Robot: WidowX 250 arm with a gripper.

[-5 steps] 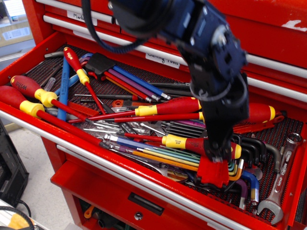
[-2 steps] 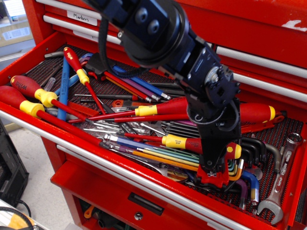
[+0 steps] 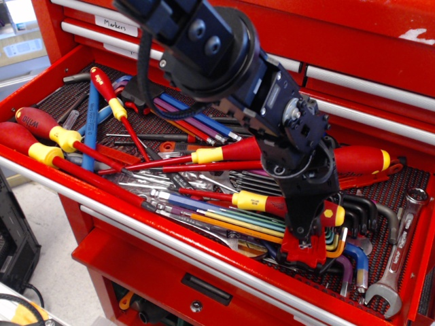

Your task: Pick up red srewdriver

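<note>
The red srewdriver (image 3: 262,202) lies in the open drawer, with a thick red handle, a wide yellow collar and a yellow butt cap pointing right. My gripper (image 3: 304,248) has black fingers and is down over the handle's butt end. Its near finger (image 3: 302,252) stands in front of the handle among the hex keys. The arm hides the middle of the handle and the far finger, so I cannot tell how the jaws stand.
A longer red screwdriver (image 3: 363,159) with a yellow ring and a slimmer one (image 3: 234,151) lie just behind. More red screwdrivers (image 3: 41,125) lie at left. Hex keys (image 3: 357,221) and a wrench (image 3: 397,268) sit at right. The drawer's front rail (image 3: 170,238) runs below.
The arm has changed its pose over the drawer and the gripper has stayed about as low over the handle. The screwdriver has shifted slightly to the right.
</note>
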